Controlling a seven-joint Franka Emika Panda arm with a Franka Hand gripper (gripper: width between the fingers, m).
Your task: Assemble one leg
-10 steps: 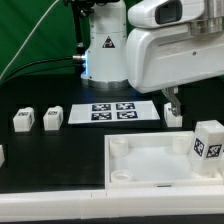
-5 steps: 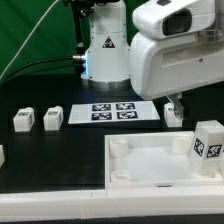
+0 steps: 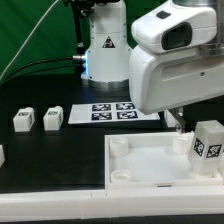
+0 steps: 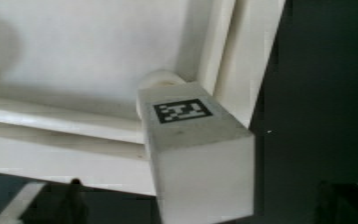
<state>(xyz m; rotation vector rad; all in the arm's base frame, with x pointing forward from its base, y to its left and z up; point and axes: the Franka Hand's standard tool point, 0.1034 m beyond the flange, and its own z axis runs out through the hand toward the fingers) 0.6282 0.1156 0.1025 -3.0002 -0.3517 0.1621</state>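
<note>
A white leg (image 4: 194,150) with a square marker on its face stands between my gripper's (image 4: 202,198) two dark fingers (image 4: 59,203), with a gap on each side. The gripper is open. Behind the leg lies the white tray-shaped piece (image 4: 69,90). In the exterior view my gripper (image 3: 184,124) hangs over the far right corner of the tray-shaped piece (image 3: 150,165), mostly hidden by the hand. A leg (image 3: 208,140) stands at the tray's right edge, just beside the gripper.
Two more legs (image 3: 23,120) (image 3: 52,118) stand on the black table at the exterior view's left, and another (image 3: 2,155) sits at the left edge. The marker board (image 3: 112,112) lies behind the tray, in front of the robot base.
The arm has come down and forward toward the tray's far right corner. It now partly covers the small leg that showed behind the tray earlier.
</note>
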